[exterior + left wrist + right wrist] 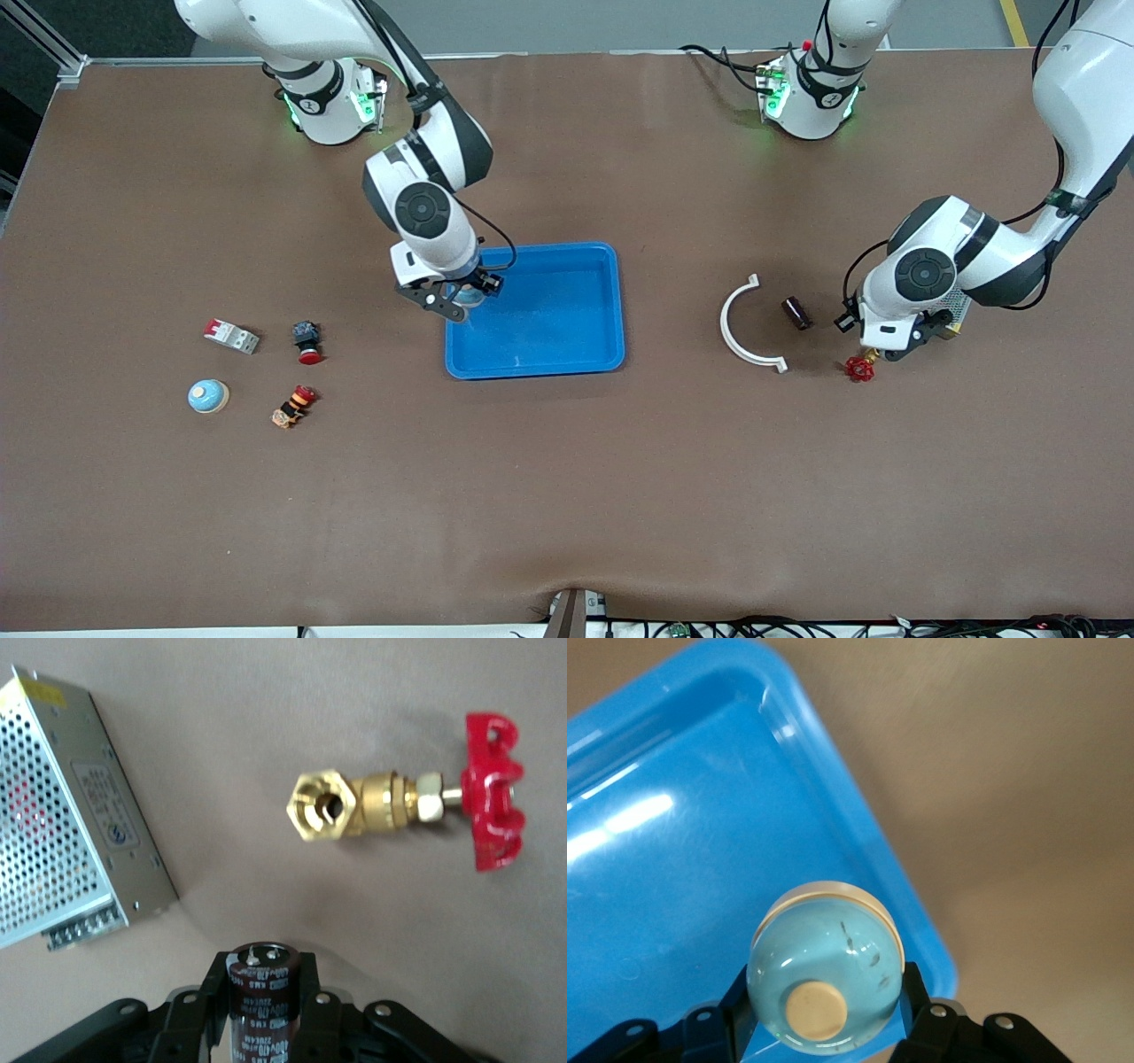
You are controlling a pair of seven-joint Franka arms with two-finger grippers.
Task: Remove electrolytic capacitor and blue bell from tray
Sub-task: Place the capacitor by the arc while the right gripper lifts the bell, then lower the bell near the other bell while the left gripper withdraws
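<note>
My right gripper (465, 297) is shut on a light blue bell (826, 966) with a cream button on top. It hangs over the corner of the blue tray (567, 350) that lies toward the right arm's end of the table. My left gripper (263, 981) is shut on a dark brown capacitor (263, 992), which stands upright between the fingers with its two terminals showing. In the front view the left gripper (886, 353) is low over the table, right beside a brass valve (858, 368) with a red handwheel.
A perforated metal power supply (66, 806) lies under the left arm. A second dark capacitor (796, 312) and a white curved clip (740, 332) lie beside the valve (399, 802). Toward the right arm's end are a breaker (232, 336), a red push button (307, 342), an orange part (294, 407) and another blue bell (208, 396).
</note>
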